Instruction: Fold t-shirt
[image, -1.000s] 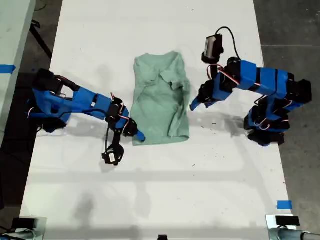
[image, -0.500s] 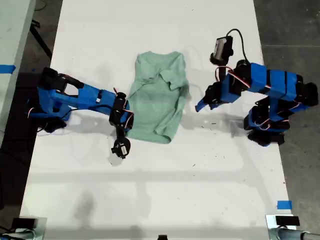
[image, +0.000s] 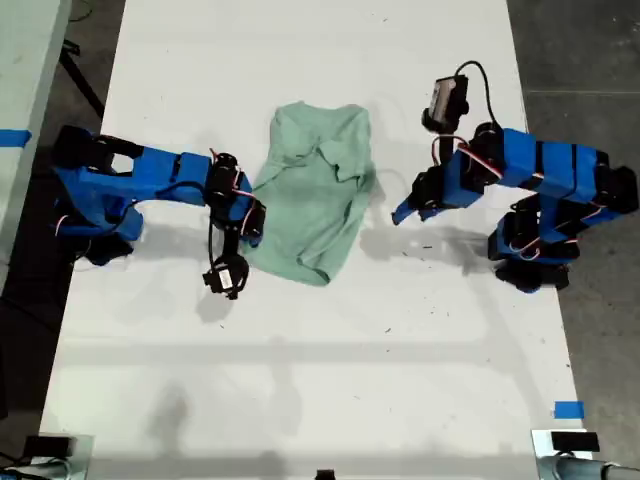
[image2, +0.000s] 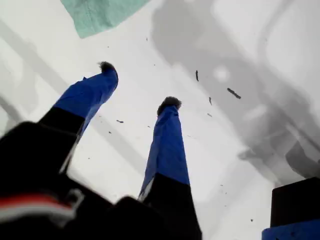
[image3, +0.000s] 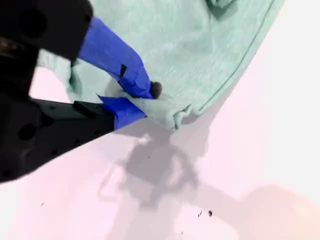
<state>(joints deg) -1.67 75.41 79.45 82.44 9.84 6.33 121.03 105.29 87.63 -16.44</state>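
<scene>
Pale mint-green soft fabric t-shirt (image: 313, 195) lies crumpled mid-table, its near corner lifted and folded inward. My second gripper (image3: 142, 102), on the blue arm at the exterior view's left, is clamped on that shirt edge, arm stretched low. My first gripper (image2: 137, 85), at the exterior view's right, hovers with jaws apart, holding nothing, just beside the shirt. White table (image: 330, 390); grey floor (image: 590, 50) around.

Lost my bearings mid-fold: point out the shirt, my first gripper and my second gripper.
shirt (image: 315, 195): exterior view, middle of the fabric.
first gripper (image2: 137, 85): first wrist view, gap between open fingers, over the table.
second gripper (image3: 142, 100): second wrist view, between fingers pinching the shirt's edge.
</scene>
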